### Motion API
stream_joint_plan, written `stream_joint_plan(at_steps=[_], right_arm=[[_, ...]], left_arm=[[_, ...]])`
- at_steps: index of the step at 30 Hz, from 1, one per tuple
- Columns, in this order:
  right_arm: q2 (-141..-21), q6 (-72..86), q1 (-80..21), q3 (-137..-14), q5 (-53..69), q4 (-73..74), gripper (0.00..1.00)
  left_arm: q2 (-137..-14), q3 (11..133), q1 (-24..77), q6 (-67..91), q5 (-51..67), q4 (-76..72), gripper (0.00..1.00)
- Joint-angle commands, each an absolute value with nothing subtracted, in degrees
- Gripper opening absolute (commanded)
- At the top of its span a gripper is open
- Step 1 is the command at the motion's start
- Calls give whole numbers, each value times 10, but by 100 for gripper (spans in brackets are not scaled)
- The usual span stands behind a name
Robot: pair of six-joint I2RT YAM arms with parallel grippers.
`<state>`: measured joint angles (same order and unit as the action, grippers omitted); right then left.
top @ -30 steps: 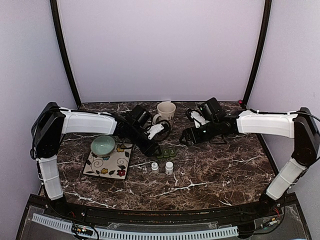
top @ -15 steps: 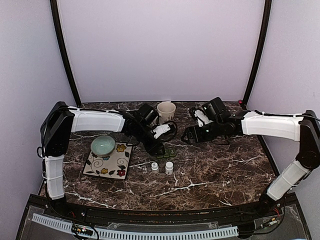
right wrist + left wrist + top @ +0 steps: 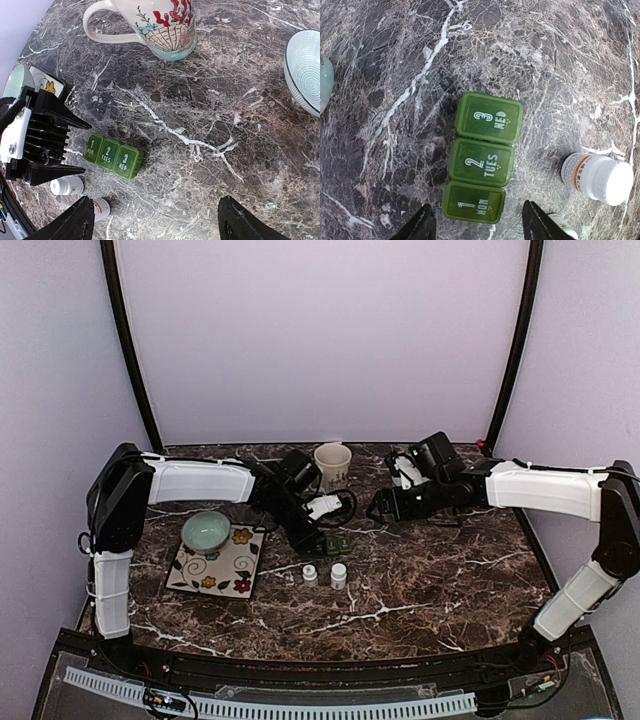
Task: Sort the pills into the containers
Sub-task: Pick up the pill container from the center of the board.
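Dark marble tabletop, purple walls, usual setup. I'm early in the job as far as I can judge: the box sits flat on the marble with all three lids down, and I can't spot a single loose pill anywhere.

It's a little translucent green strip of three joined square cells, white lettering on the lids: 1 MON, 2 TUES, 3 WED. It looks light and slick, so I'd expect it to skate on the stone if I nudge it sideways.

My left gripper hangs right over the MON end of the box, jaws apart with one finger to each side of that cell, not touching it from what I can see. My right gripper is off to the right of the box, well apart from it, jaws wide and empty.

Two white bottles stand just on the near side of the box, and I'm guessing that's where the pills are. The mug is behind the box and the plate with a bowl on it is to its left.

So the step in hand reads as lining up on the box. Next I need to come straight down and either pinch the MON end to steady it or catch a lid lip. It's a fine fingertip job, and the box needs holding before anything gets poured.
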<state>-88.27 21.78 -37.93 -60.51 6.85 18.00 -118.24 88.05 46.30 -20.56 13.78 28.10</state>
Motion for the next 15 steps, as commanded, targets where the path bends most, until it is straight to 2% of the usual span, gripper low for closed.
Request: stream_joint_plan(at_steps=[1, 15], right_arm=[[-862, 222, -373, -616, 75, 167, 86], [-858, 219, -367, -626, 77, 175, 87]], left_arm=[[-1187, 896, 468, -219, 129, 302, 60], [-1221, 924, 472, -220, 113, 304, 58]])
